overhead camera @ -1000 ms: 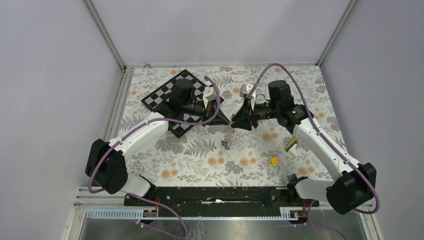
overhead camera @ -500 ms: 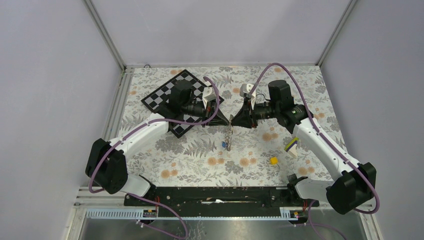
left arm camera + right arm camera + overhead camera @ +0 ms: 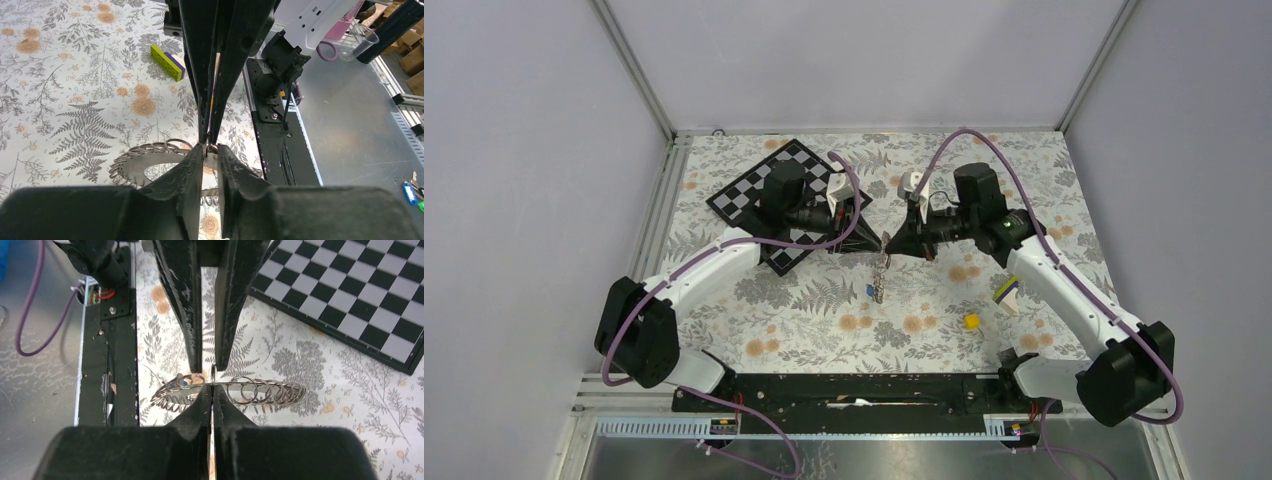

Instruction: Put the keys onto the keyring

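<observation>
The keyring (image 3: 881, 272), a silver loop of coiled rings, hangs from the spot where both grippers meet above the floral table. My right gripper (image 3: 890, 242) is shut on the keyring's top wire; in the right wrist view its fingertips (image 3: 212, 392) are pressed together on the keyring (image 3: 265, 390). My left gripper (image 3: 876, 241) faces it tip to tip. Its jaws (image 3: 211, 150) stand a narrow gap apart around the same wire. A blue key (image 3: 869, 288) shows at the keyring's lower end and among the coils (image 3: 186, 382). I cannot tell whether it is threaded on.
A black-and-white chessboard (image 3: 774, 195) lies under the left arm at the back left. A yellow cube (image 3: 971, 321) and a purple-and-lime stick (image 3: 1007, 293) lie at the right, near the right arm. The black mounting rail (image 3: 854, 388) runs along the near edge.
My right gripper has closed onto the top of the keyring. My left gripper's jaws, shut before, have parted slightly. The right arm has shifted a little to the left.
</observation>
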Robot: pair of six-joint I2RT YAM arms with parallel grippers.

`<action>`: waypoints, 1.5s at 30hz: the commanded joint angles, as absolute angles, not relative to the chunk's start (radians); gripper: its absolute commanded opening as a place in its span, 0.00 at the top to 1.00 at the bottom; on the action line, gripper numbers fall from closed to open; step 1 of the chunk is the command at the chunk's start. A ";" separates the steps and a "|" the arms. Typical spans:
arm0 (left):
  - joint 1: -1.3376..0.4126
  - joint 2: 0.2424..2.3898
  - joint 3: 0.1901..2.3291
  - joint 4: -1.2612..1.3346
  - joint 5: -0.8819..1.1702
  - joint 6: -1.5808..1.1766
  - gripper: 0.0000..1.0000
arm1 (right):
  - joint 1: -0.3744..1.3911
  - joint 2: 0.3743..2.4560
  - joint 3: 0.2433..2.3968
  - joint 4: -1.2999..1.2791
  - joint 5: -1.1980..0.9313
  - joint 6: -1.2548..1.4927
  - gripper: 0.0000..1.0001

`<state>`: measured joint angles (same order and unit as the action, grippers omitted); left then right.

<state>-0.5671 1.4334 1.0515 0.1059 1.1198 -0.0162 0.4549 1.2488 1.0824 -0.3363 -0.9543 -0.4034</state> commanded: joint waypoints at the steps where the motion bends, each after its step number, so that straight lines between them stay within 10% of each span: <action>1: -0.561 1.415 1.070 0.081 1.131 0.095 0.74 | 0.500 1.264 1.137 -0.439 -0.854 -0.496 1.00; 14: -0.567 1.418 1.078 0.002 1.121 0.212 0.58 | 0.523 1.267 1.149 -0.459 -0.834 -0.504 1.00; 33: -0.604 1.460 1.091 0.002 1.104 0.234 0.67 | 0.526 1.268 1.126 -0.402 -0.862 -0.469 1.00; 45: -0.607 1.468 1.089 0.002 1.108 0.237 0.94 | 0.526 1.263 1.117 -0.386 -0.857 -0.460 1.00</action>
<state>-0.6033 1.4620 1.0546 -0.0147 1.0969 0.2165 0.5171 1.2770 1.0966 -0.4496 -0.8303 -0.4736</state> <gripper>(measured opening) 0.115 0.018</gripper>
